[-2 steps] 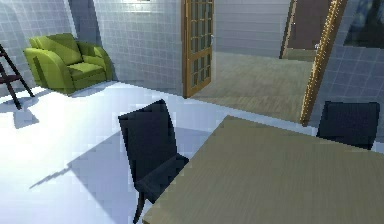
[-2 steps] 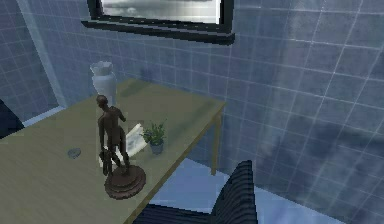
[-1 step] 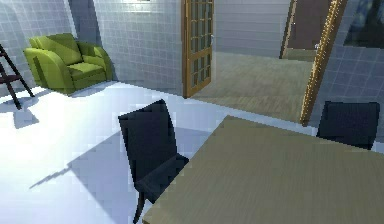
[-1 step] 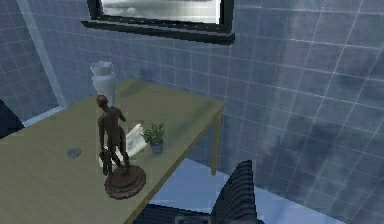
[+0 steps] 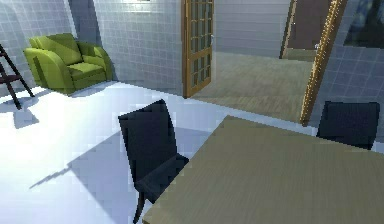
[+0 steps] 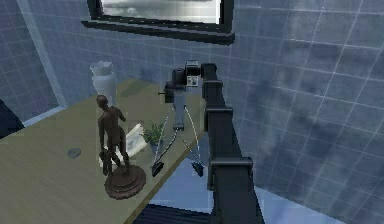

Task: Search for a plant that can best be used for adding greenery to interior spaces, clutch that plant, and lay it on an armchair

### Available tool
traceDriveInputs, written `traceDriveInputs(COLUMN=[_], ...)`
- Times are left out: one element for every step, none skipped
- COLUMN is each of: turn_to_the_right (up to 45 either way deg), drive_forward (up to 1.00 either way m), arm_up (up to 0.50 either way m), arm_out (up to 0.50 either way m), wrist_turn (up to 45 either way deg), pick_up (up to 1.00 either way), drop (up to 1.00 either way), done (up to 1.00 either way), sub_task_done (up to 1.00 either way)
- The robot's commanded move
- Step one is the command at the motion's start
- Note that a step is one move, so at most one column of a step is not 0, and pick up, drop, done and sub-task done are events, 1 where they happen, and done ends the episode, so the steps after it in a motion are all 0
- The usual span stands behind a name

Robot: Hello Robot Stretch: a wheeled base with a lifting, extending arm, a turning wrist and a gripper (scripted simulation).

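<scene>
A small green leafy plant [image 6: 155, 131] stands on the olive tabletop [image 6: 50, 165], beside a pale flat object [image 6: 135, 140]. The dark arm [image 6: 222, 140] rises from the bottom edge to the gripper's body [image 6: 185, 78], below the window. Its two thin fingers [image 6: 160, 160] run down toward the table's near edge, and the gripper [image 6: 178, 167] ends just right of the plant. With the plant on the table next to the fingers, the gripper holds nothing. A green armchair [image 5: 65, 60] sits at the forward view's far left, against the blue tiled wall.
A brown statue [image 6: 112, 145] on a round base and a white jug [image 6: 103, 80] share the table. Two dark chairs [image 5: 150, 145] [image 5: 348, 122] stand at the table [image 5: 270, 175]. A wood-framed glass door [image 5: 197, 50] hangs open onto a carpeted room. Pale floor lies toward the armchair.
</scene>
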Motion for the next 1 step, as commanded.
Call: traceDriveInputs(turn_to_the_right=[0.0], drive_forward=[0.0], arm_up=[0.0], arm_out=[0.0], wrist_turn=[45.0], pick_up=[0.0], drop=[0.0], done=[0.0], sub_task_done=[0.0])
